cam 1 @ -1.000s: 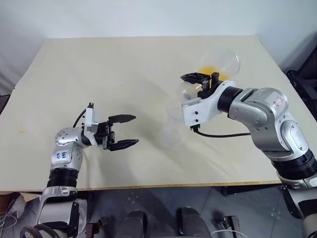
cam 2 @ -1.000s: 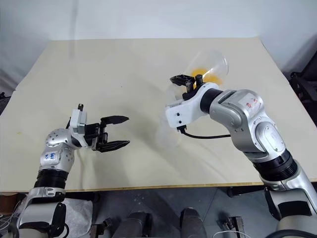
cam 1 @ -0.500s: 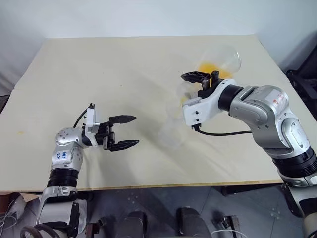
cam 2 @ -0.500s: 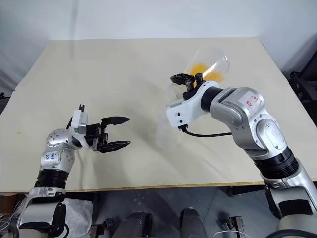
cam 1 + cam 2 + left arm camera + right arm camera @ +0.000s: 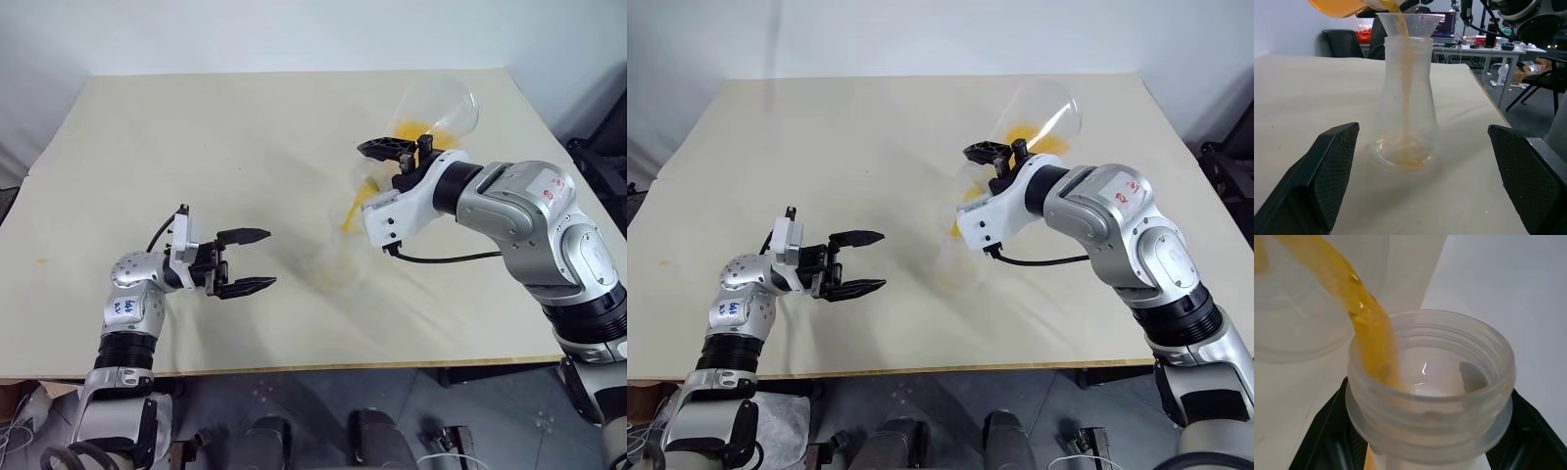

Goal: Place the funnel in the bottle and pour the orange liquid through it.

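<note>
Left wrist view shows the frosted cone-shaped bottle (image 5: 1405, 103) standing upright on the big cream table (image 5: 196, 147), with the small clear plastic funnel (image 5: 1409, 23) sitting in its neck. A thin stream of orange liquid (image 5: 1403, 78) runs down through the funnel, and a small orange pool lies at the bottom. The bottle stands nearer the table's front edge than its back edge. The right gripper (image 5: 392, 152) is clenched around the neck of a wide clear glass flask (image 5: 436, 108), tipped over the funnel. The left gripper (image 5: 250, 260) is spread wide, holding nothing, beside the bottle and apart from it.
</note>
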Controlling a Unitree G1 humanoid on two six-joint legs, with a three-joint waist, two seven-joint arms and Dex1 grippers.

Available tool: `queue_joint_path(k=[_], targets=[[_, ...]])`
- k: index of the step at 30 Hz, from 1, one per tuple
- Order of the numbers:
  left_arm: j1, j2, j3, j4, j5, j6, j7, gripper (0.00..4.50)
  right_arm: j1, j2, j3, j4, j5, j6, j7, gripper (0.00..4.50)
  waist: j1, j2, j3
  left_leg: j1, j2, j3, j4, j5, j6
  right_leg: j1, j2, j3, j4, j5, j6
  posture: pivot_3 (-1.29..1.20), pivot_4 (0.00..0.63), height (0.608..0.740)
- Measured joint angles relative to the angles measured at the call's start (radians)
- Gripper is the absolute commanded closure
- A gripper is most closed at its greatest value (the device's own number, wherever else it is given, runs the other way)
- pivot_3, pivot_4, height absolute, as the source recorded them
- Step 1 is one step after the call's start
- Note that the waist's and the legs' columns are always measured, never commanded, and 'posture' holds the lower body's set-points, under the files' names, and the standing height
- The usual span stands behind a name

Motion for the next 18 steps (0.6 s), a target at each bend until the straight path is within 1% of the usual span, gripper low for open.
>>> queue_joint_path(k=[18], targets=[[0.001,0.008,0.000,0.000,0.000,0.001,0.002,0.00,0.000,0.000,0.000,0.000,-0.004,-0.023,0.005,2.03,0.000,0.000,0.000,0.000,0.000,0.000,0.000,0.000,0.000,0.000,0.000,0.000,0.000,0.000,0.000,0.00,0.150,0.740]])
